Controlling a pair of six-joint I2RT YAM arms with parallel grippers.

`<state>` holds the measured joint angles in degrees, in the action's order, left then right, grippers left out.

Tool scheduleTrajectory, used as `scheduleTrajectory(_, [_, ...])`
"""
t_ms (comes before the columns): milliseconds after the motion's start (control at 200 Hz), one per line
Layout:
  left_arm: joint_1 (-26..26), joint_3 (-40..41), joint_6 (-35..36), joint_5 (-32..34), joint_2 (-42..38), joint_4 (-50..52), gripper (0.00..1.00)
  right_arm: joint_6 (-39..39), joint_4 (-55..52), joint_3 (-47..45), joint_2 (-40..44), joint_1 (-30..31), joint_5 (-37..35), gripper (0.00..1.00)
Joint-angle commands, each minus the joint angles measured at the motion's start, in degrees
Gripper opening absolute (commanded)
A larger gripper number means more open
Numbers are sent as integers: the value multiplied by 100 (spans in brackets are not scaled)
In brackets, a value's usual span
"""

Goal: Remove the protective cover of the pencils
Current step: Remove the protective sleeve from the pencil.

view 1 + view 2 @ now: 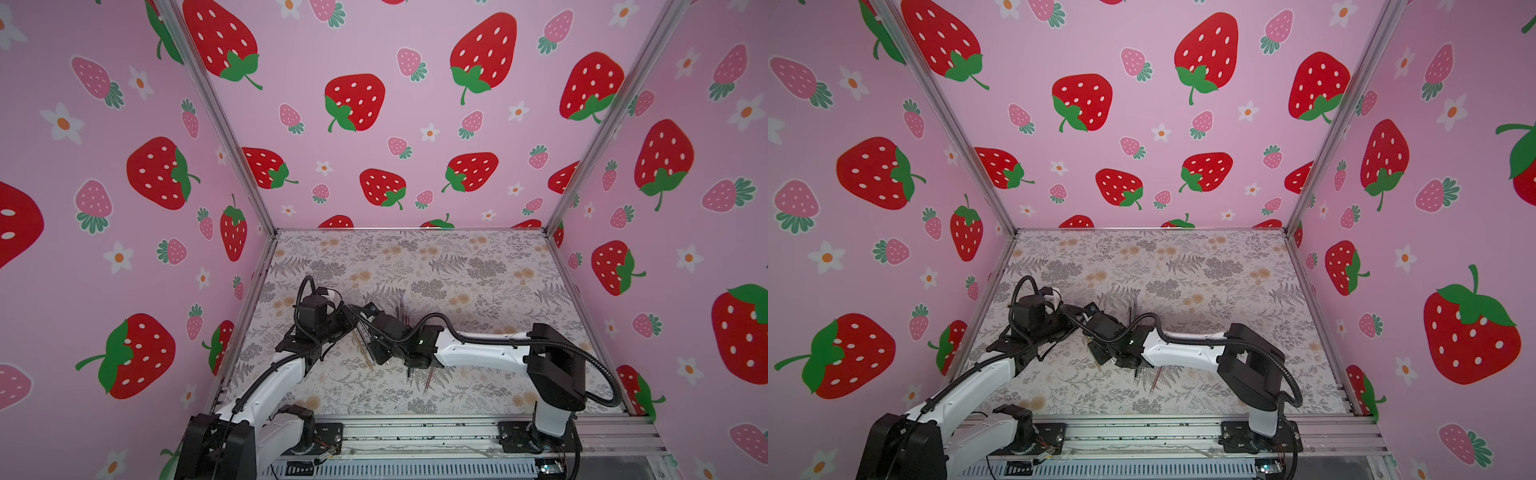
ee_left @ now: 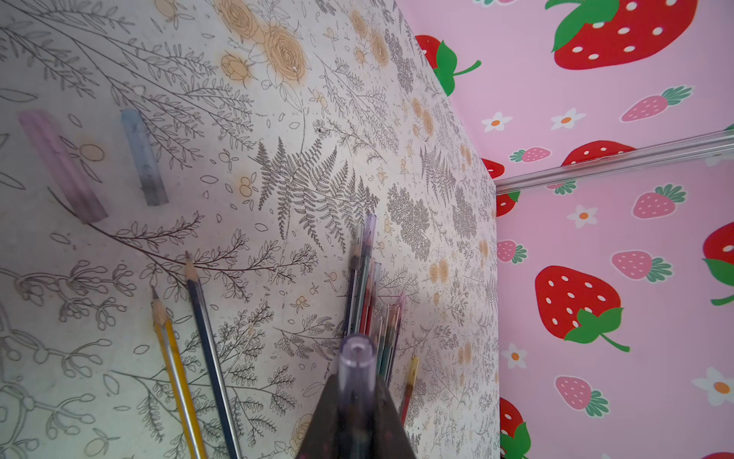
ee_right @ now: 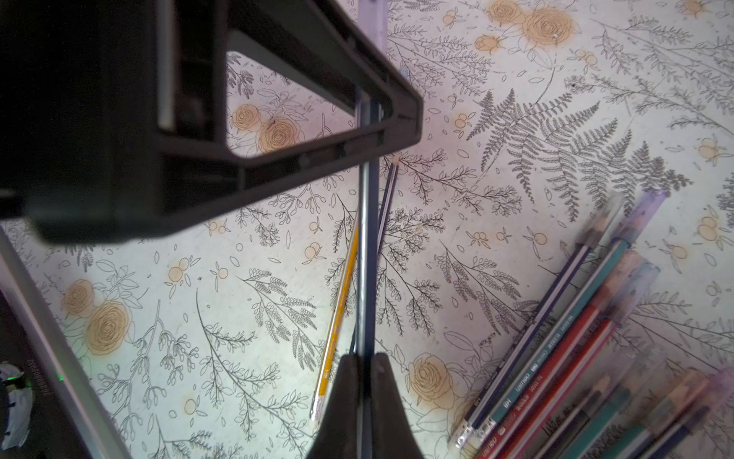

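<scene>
My left gripper (image 2: 356, 383) is shut on a clear purple protective cover (image 2: 356, 351) that sits on the tip end of one dark blue pencil (image 3: 365, 258). My right gripper (image 3: 364, 357) is shut on that pencil's shaft, and the pencil spans the gap between the two grippers. In both top views the left gripper (image 1: 353, 323) and right gripper (image 1: 375, 358) meet at the table's left middle. A bunch of capped pencils (image 3: 576, 337) lies beside them. A yellow pencil (image 2: 174, 369) and a dark blue pencil (image 2: 210, 353) lie bare on the table.
Two loose covers, one pink (image 2: 61, 165) and one blue (image 2: 143, 157), lie on the floral table (image 1: 457, 266). Strawberry-print walls (image 1: 374, 124) enclose it on three sides. A metal rail (image 1: 415, 432) runs along the front edge.
</scene>
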<state>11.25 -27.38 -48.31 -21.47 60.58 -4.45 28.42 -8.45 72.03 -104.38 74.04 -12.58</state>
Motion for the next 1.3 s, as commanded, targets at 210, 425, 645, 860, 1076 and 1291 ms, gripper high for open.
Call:
scheduleTrajectory(210, [9, -167, -42, 198, -178, 16, 9, -43, -8, 22, 55, 40, -104, 31])
scheduleTrajectory(425, [18, -183, -64, 214, -287, 93, 8, -21, -166, 259, -200, 40, -116, 44])
scheduleTrajectory(645, [13, -229, -73, 197, -378, 190, 7, -51, -215, 449, -394, 40, -56, 36])
scheduleTrajectory(860, [18, -240, -42, 303, -365, 228, 7, -108, -80, 240, -239, 40, -72, 0])
scheduleTrajectory(1076, [-49, -450, 62, 499, -191, 336, 0, -154, 54, 11, -136, 228, -179, 0])
scheduleTrajectory(1291, [-215, -668, 102, 521, 9, 345, 0, -85, 237, -315, 0, 259, -234, 0])
